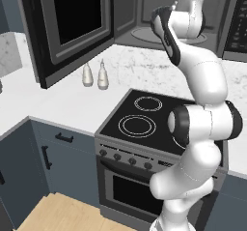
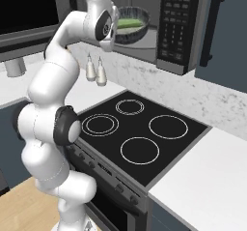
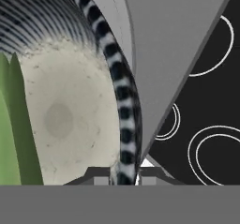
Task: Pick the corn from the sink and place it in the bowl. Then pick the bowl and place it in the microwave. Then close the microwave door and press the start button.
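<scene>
**Bowl held by its rim inside the microwave**

Nearest the base: oven [image 1: 130, 186] with a black stovetop [image 2: 140, 133], four ringed burners, knobs along the front. Left of it, white counter [image 1: 62, 104] over dark blue cabinets [image 1: 48, 162]. Two small pale shakers [image 1: 94, 75] upright side by side near the marble backsplash.

Above the stove: white arm bent up and reaching into the open microwave [image 2: 181, 27]. Microwave door [image 1: 72, 27] swung wide to the left, black glass window facing the room. Narrow black button panel [image 2: 176, 22] on the right edge of the housing.

Inside the cavity: bowl [image 2: 130, 24] over the round turntable [image 1: 144, 34], ribbed dark wall, pale floor. Gripper [image 3: 125, 178] at the bowl's rim [image 3: 123, 106], jaws narrowed and pinching the rim wall between them, one finger inside, one outside. Green husk of the corn [image 3: 11, 124] lying in the bowl, at the left of the hand view; also seen as a green strip in the right base view.
</scene>
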